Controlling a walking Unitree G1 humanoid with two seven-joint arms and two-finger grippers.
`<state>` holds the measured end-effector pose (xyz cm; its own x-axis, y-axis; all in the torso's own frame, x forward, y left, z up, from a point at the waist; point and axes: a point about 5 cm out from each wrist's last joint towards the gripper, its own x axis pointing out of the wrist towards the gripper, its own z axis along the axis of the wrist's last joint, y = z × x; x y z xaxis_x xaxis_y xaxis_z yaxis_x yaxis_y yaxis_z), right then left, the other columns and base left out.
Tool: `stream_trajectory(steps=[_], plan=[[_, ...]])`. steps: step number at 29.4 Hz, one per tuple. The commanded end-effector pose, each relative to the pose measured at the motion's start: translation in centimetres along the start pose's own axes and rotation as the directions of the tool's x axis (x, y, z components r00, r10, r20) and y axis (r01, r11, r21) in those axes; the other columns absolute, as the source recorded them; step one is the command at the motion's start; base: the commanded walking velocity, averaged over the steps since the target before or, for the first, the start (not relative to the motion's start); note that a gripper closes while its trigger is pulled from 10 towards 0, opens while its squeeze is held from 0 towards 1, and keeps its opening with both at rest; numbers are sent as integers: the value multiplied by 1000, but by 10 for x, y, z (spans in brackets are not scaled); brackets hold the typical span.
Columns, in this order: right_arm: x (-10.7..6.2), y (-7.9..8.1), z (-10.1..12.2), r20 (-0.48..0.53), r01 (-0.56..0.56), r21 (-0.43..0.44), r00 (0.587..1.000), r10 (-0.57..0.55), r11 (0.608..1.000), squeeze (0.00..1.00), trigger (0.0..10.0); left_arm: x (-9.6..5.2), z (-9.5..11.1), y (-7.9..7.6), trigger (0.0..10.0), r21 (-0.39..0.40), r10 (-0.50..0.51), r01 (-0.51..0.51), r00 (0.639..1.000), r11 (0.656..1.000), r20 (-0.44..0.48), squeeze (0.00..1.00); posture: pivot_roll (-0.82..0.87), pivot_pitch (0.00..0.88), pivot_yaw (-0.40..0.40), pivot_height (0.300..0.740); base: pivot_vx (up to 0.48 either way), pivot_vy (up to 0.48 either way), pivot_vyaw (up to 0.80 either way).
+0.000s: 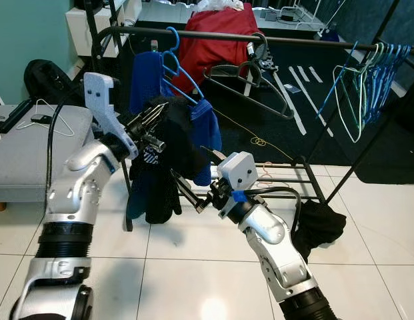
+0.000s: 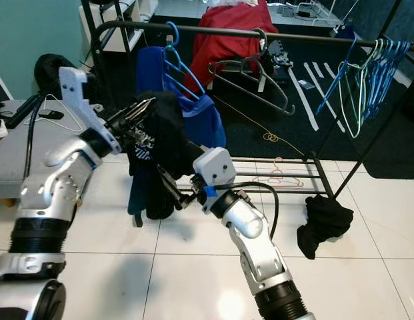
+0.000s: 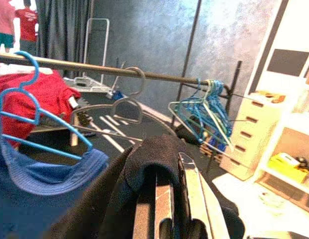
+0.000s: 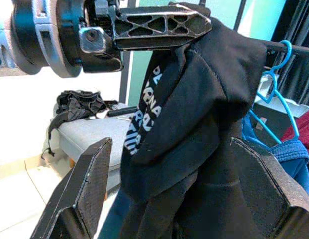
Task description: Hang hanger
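Note:
A black garment [image 1: 175, 148] with white lettering hangs from my left gripper [image 1: 152, 119], which is shut on its top edge in front of the clothes rail [image 1: 273, 39]. My right gripper [image 4: 169, 149] is lower, open wide, with one finger [image 4: 77, 194] on each side of the hanging cloth. Behind the garment, a blue hanger [image 1: 175, 59] carrying a blue garment [image 1: 145, 80] hangs on the rail. A dark empty hanger [image 1: 250, 75] hangs further right, and a bunch of blue hangers [image 1: 368, 80] sits at the rail's right end. Whether a hanger is inside the black garment is hidden.
A red garment [image 1: 217, 37] is lying on something behind the rail. A grey bench [image 1: 23, 153] with cables stands at the left. A black heap of clothing [image 1: 320, 223] lies on the white tiles by the rack's low shelf [image 1: 287, 175].

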<state>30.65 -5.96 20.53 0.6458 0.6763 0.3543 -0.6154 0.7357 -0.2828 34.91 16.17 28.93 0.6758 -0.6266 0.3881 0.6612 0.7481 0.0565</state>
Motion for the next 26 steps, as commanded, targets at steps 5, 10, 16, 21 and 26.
stream_trajectory(steps=[5, 10, 16, 21, 26], plan=[[-14, 0, -4, -15, -39, 21, 999, 39, 999, 0, 10000, -23, -32, 6, 10000, 301, -190, 319, 902, 899, -388, 0, -5, 185, -19, 740, 0, 0, 0], [-22, -5, -8, -42, -30, 9, 999, 31, 999, 0, 10000, -25, -35, 7, 10000, 480, -187, 447, 848, 755, -495, 0, -4, 192, -19, 740, 0, 0, 0], [-28, -1, -21, -135, -93, 10, 986, 93, 996, 0, 10000, -22, -31, 4, 10000, 618, -197, 523, 833, 586, -517, 0, 0, 199, -19, 740, 0, 0, 0], [-36, 7, -37, -264, -204, 11, 944, 200, 979, 0, 10000, -17, -19, 3, 10000, 672, -228, 537, 838, 510, -496, 0, -1, 201, -20, 740, 0, 0, 0], [-49, 4, -58, -430, -225, 36, 876, 218, 974, 0, 10000, -14, -9, 3, 10000, 718, -259, 511, 859, 472, -441, 0, -1, 203, -18, 740, 0, 0, 0]])
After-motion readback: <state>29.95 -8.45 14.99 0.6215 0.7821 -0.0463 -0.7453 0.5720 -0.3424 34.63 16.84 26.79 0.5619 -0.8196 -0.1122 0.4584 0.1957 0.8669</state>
